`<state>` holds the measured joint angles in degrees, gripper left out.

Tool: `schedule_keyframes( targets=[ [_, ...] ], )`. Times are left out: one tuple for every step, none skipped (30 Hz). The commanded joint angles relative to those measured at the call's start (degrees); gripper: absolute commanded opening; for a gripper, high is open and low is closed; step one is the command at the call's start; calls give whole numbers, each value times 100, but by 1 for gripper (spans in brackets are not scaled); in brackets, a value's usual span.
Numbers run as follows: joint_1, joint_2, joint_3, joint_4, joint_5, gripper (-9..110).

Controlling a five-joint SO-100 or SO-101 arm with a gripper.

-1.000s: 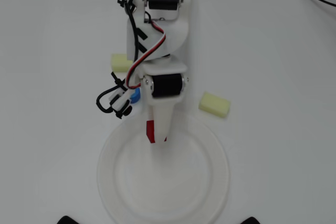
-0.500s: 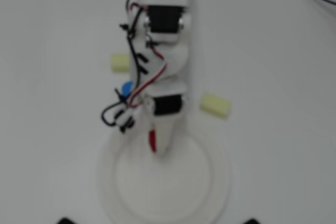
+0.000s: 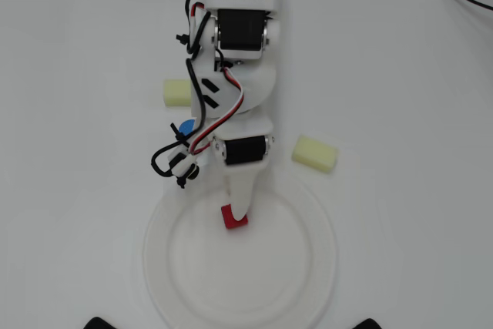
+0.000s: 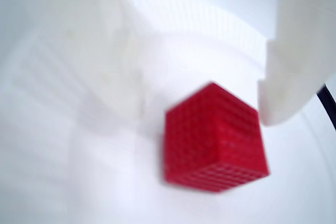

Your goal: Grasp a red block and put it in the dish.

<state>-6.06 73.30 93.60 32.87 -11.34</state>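
Red block [image 3: 235, 217], textured cube, lies inside white dish [image 3: 308, 283], between spread pincer [image 4: 199, 98] fingers, apart.

Bright, even light, faint shadows under my arm, overhead view sharp, wrist view blurred around my end effector [image 4: 210, 93].

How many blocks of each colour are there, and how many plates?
Red block: 1
Yellow blocks: 2
Blue cylinder: 1
White dish: 1
Total: 5 things
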Motion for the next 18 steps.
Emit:
schedule_keyframes(
  targets=[
    [-44, 606, -387, 229, 26, 21],
    [-44, 677, -422, 352, -9, 22],
    [-44, 747, -448, 475, -35, 23],
    [-44, 817, -475, 598, -70, 24],
    [-53, 905, -501, 703, -105, 26],
    [-53, 1002, -536, 844, -132, 27],
    [-62, 1116, -571, 1011, -158, 28],
    [-70, 1239, -624, 1222, -176, 30],
    [-79, 1397, -668, 1433, -202, 31],
    [-88, 1564, -686, 1661, -211, 33],
    [-97, 1767, -694, 1881, -229, 34],
    [-114, 1986, -694, 2109, -220, 35],
    [-123, 2206, -694, 2373, -185, 36],
    [-141, 2417, -694, 2619, -149, 37],
    [-158, 2619, -694, 2883, -97, 38],
    [-176, 2839, -659, 3120, -18, 39],
    [-193, 3085, -571, 3313, 79, 40],
    [-211, 3384, -387, 3437, 149, 40]
  ],
)
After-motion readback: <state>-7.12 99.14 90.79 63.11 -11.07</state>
